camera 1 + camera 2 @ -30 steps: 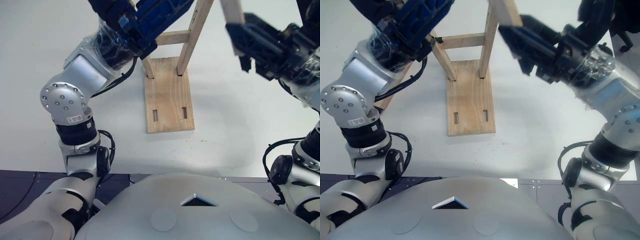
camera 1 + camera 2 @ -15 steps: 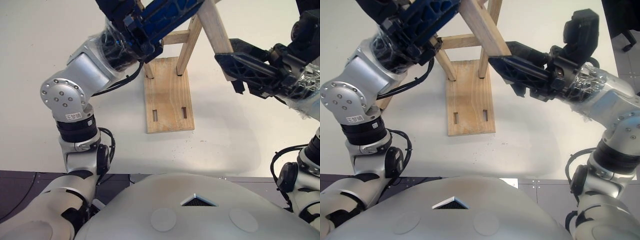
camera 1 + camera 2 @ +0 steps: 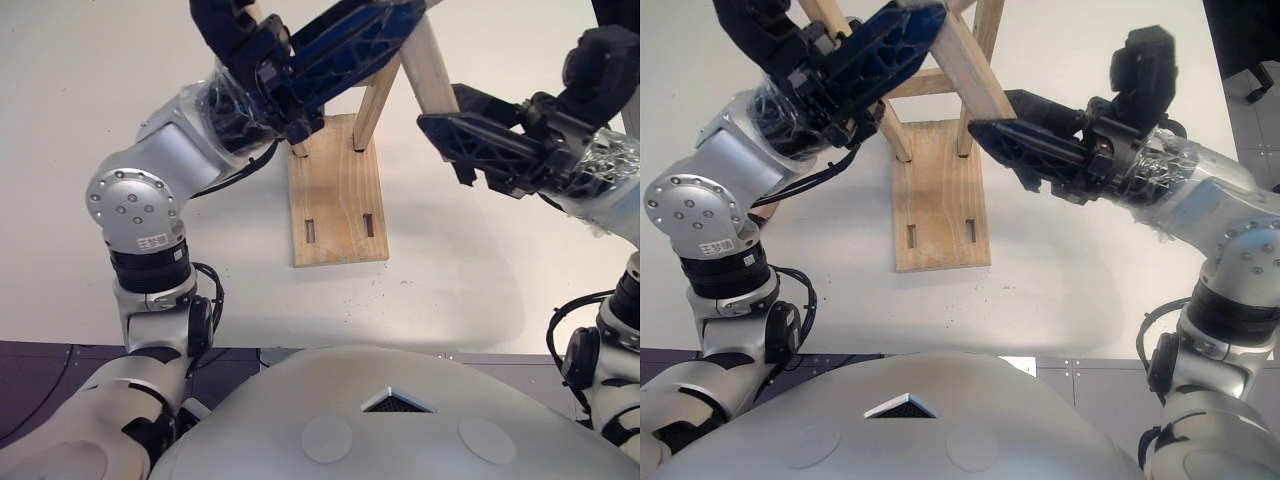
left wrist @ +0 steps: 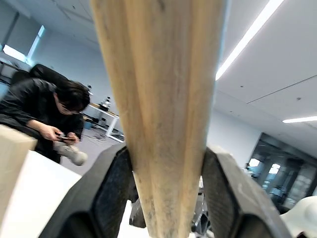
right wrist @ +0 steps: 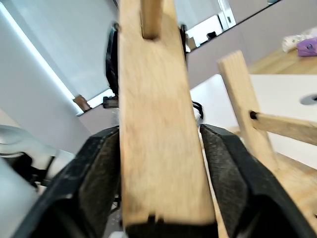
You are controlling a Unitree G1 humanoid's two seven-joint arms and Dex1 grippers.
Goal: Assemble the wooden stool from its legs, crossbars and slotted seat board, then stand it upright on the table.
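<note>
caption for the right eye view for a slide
Left gripper and right gripper hold a wooden leg above the half-assembled seat board.

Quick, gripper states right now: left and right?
Left gripper: shut on the leg.
Right gripper: shut on the leg too.

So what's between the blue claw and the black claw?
A pale straight wooden stool leg bridges them, clamped by the left gripper and the right gripper; the right eye view shows it.
</note>
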